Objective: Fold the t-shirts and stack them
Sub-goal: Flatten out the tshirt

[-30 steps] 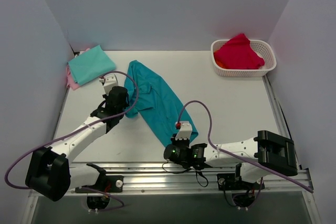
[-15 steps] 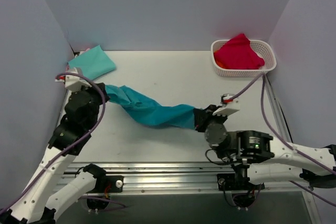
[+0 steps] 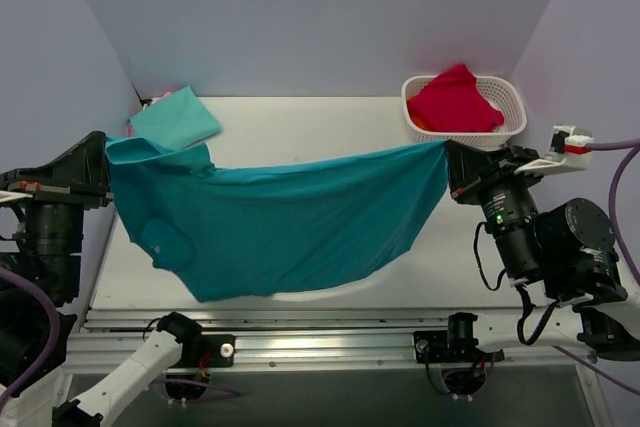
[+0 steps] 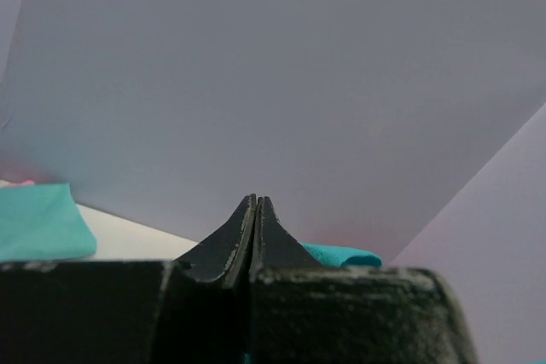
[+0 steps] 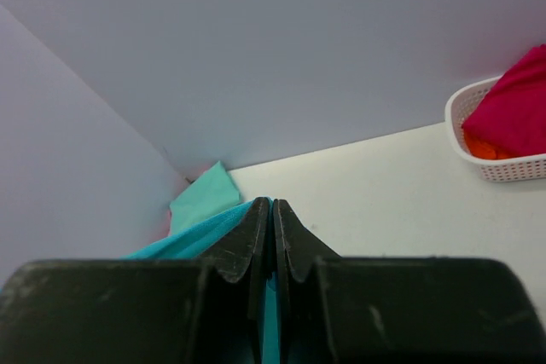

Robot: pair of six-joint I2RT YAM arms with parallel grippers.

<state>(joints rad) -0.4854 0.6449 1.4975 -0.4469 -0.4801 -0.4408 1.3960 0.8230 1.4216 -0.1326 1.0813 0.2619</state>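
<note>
Deep teal t-shirt (image 3: 280, 237) was plain, one solid colour, no print, darker in its folds. Mint-green t-shirt (image 3: 175, 117) was paler and also plain, with a sliver of pink cloth (image 3: 148, 102) at its far edge.

Basket (image 3: 515, 117) was white with a lattice-patterned wall. Red cloth (image 3: 455, 102) filled it, and a bit of orange showed under the red.

Desk (image 3: 330, 132) was off-white and unmarked. Walls (image 3: 320, 17) were pale lavender-grey.

Left fingers (image 4: 226, 249) and right fingers (image 5: 247, 249) were black, scuffed grey along the edges. Left arm (image 3: 130, 385) showed a white link; right arm (image 3: 545, 242) was black at the wrist with a small green light.

Cable (image 3: 625, 162) was lilac — a red cap (image 3: 573, 146) sat where it met the right wrist. Rail (image 3: 330, 325) was silver.
</note>
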